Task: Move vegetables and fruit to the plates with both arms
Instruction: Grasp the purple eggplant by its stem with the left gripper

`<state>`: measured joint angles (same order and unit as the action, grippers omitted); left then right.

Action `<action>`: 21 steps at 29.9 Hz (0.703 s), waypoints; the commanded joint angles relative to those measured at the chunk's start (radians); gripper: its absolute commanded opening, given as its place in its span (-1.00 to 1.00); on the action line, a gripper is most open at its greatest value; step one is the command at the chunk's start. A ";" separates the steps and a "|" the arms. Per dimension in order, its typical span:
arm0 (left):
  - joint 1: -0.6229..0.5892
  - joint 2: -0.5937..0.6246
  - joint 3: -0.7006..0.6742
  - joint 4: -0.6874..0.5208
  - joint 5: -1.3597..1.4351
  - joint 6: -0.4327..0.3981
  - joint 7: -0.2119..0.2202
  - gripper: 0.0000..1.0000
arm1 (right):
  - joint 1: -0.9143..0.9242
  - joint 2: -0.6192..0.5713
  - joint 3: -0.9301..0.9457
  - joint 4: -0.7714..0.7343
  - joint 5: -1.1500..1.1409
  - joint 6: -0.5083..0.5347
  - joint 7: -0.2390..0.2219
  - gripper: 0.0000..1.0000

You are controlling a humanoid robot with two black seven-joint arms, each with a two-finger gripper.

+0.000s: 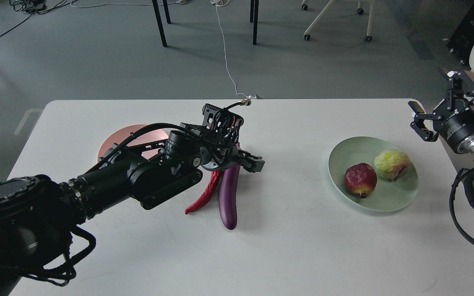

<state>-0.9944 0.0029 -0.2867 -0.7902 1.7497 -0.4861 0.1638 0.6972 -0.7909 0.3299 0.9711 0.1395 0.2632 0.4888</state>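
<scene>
Glossy chili, smooth eggplant under left pincer, grip unclear; right pincer spread

Your left arm comes in low from the left edge, elbow bent, wrist turned; its gripper is dark, fingers can't be told apart. Your right gripper sits raised at the right edge, fingers spread wide.

Pomegranate and yellow-green fruit on mint plate; chili, eggplant on table.
</scene>
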 commanded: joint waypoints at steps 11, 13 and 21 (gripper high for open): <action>0.002 -0.003 0.029 0.057 -0.003 0.020 -0.032 0.76 | -0.005 -0.005 0.000 0.001 0.000 0.001 0.000 0.95; 0.002 -0.003 0.031 0.060 -0.004 0.029 -0.032 0.76 | -0.008 -0.005 0.000 0.001 0.000 0.001 0.000 0.95; 0.007 -0.003 0.032 0.078 -0.018 0.027 -0.033 0.32 | -0.010 -0.014 0.000 0.001 0.000 -0.001 0.000 0.95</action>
<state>-0.9886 0.0000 -0.2559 -0.7133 1.7382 -0.4567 0.1305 0.6862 -0.8039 0.3299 0.9726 0.1396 0.2639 0.4885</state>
